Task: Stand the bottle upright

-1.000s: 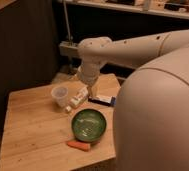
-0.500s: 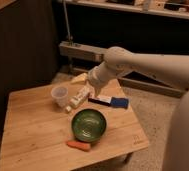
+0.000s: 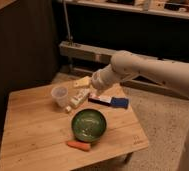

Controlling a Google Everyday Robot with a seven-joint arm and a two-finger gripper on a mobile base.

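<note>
Bottle (image 3: 78, 100) — slim, white, cap end pointing near-left — lies flat on desk (image 3: 33, 135) between cup (image 3: 59, 95) and box (image 3: 110, 101). Gripper (image 3: 94, 91) high over its far end, fingers released. Bottle unmoved since earlier; arm's bulk has cleared the foreground.

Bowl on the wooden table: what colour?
Green round bowl, camera view; gripper hovers high above the small white plastic bottle.
</note>
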